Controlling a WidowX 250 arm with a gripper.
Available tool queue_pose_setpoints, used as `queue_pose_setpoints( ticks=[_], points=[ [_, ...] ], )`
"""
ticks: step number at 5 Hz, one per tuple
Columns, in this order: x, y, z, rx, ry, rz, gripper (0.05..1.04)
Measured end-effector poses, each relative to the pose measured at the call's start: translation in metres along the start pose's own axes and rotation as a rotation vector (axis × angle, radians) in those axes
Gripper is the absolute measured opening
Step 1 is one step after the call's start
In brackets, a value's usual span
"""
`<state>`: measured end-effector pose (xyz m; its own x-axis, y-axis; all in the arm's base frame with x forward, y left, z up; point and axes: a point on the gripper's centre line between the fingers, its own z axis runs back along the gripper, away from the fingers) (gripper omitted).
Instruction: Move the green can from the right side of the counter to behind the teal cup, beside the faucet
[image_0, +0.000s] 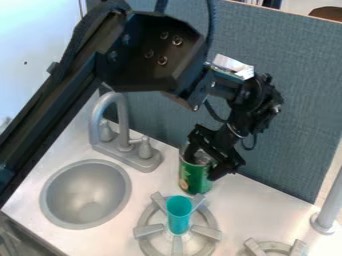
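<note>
While the turquoise cup (178, 216) sits on the stove burner (148, 230), the gripper (202, 165) looks clamped around the green can (194, 181); grip's done, I'd say, no lift yet.

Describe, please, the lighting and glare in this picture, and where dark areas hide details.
In the camera view, the upper-left wall looks nearly white; the counter has a pale sheen; the sink is softly shaded; the black arm and gripper are dark, obscuring details.

One fixed camera looks down at a slant.
</note>
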<state>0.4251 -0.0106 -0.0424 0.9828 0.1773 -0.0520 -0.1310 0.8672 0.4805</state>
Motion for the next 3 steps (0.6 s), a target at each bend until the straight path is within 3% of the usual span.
queue_pose_setpoints(
  ticks=[1,2,3],
  points=[
    [-0.003,0.011,-0.008,-0.014,0.050,0.021,1.001],
    [-0.014,0.016,-0.008,-0.114,0.037,0.045,1.001],
    [-0.031,0.026,0.032,-0.287,-0.064,0.099,1.001]
  ],
)
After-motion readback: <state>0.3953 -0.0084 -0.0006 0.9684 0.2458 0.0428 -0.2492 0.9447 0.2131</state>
